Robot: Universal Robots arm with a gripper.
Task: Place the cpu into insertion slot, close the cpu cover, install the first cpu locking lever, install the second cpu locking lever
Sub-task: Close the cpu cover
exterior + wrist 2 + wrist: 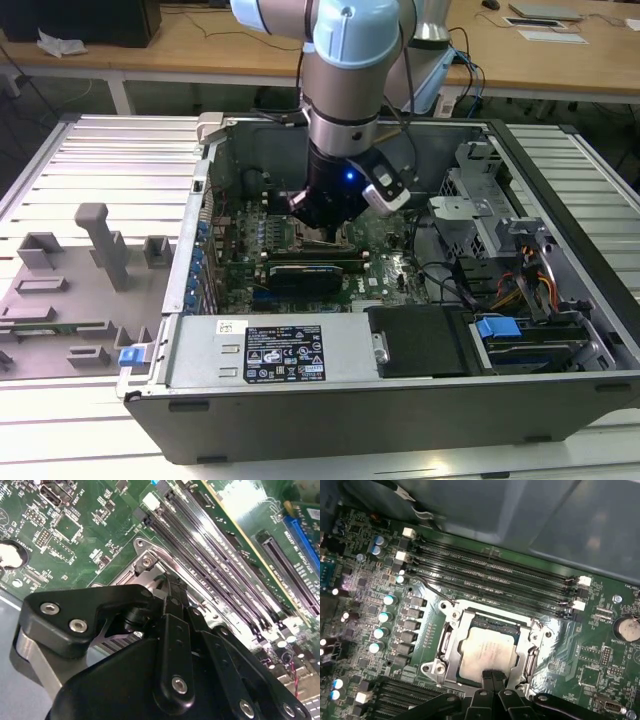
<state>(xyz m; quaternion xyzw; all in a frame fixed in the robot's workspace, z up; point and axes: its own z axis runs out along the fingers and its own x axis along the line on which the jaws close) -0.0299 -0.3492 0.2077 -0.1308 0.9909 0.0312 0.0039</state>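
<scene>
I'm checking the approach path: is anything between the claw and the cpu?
Nothing visible does. In the first wrist view the claw hangs at the edge of the cpu; its bare top shows through the cut-out of the cpu cover, with nothing lying across it.

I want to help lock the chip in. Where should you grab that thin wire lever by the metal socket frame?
Grip the thin dark wire lever near its end farthest from the silvery metal cpu cover, coming from above: it seems to slant clear of the green motherboard.
</scene>
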